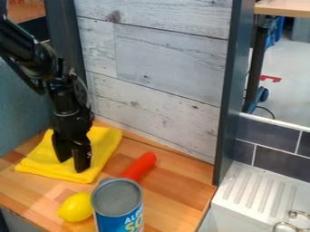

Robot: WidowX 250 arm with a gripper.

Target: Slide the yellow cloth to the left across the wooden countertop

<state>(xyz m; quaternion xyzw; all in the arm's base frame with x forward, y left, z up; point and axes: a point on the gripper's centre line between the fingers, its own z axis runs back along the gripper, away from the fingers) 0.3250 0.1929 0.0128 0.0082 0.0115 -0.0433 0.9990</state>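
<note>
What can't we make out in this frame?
All in the camera view:
- Can: base cut off by the bottom edge.
- Red object: near end hidden behind the can.
- Lemon: right side partly hidden by the can.
- Gripper over yellow cloth: slanted angle doesn't settle whether the tips touch it; cloth directly behind the fingers hidden.

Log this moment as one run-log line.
gripper over yellow cloth | jaws apart | cloth contact unclear | lemon beside can | red object behind can
</note>
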